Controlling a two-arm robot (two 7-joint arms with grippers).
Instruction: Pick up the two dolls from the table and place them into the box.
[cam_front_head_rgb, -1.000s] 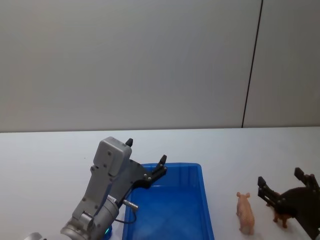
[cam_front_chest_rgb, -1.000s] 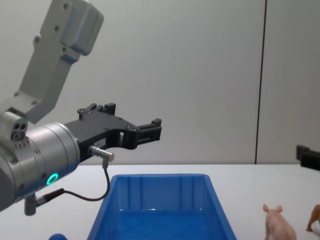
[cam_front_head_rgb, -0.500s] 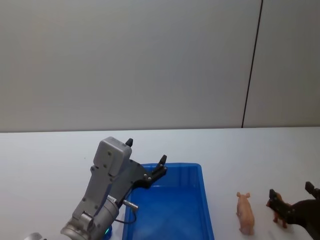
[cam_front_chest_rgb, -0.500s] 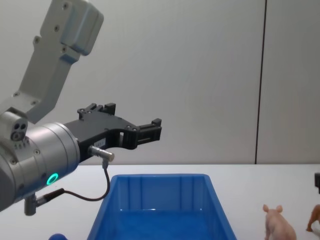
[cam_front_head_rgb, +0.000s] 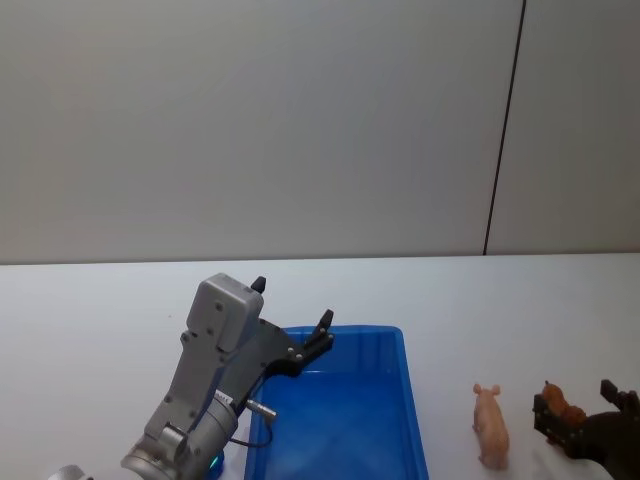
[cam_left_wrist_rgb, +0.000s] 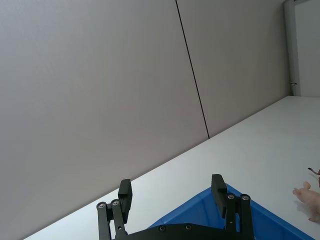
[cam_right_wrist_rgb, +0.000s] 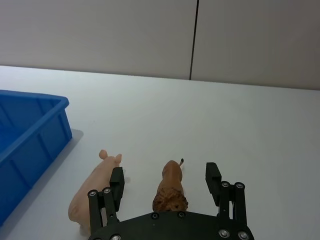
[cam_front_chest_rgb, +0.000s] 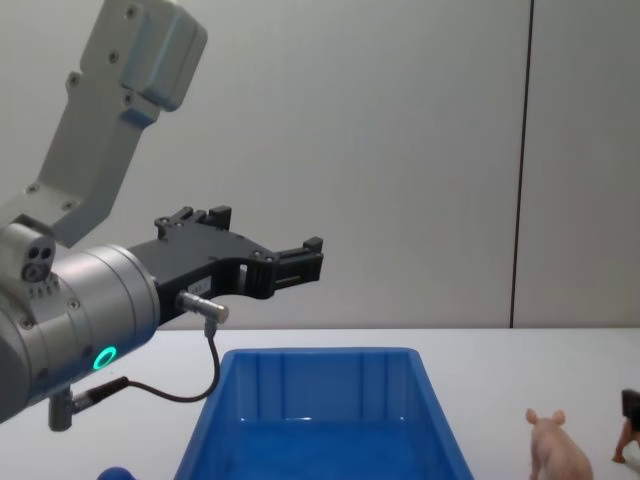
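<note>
From the head view, the left gripper (cam_front_head_rgb: 292, 303) hangs with its fingers spread and nothing between them, above the left side of the blue box (cam_front_head_rgb: 412, 400). The box sits on the white table (cam_front_head_rgb: 100, 320). To the box's right stands the pink pig (cam_front_head_rgb: 490, 425), its length running away from the robot with the ears at the far end. Just right of the pig, the right gripper (cam_front_head_rgb: 577, 402) is down at table level, and the brown animal (cam_front_head_rgb: 560, 405) is between its fingers.

The left wrist view looks out between the two spread fingers over the box's far rim. The pig's snout pokes in at the edge, apart from the box.

The right wrist view gives the clearest look at the brown animal. It stands upright between the open fingers with a gap on each side. Its maned head is toward the gripper's palm and its thin tail toward the far wall. The pig is just outside one finger, angled slightly, head away.

From the chest view, the left arm carries a lit green ring (cam_front_chest_rgb: 103, 357), and a small blue rounded thing (cam_front_chest_rgb: 115, 473) sits left of the box. The pig is seen from behind, and the brown animal is cut off at the right edge. I can read no writing anywhere.
</note>
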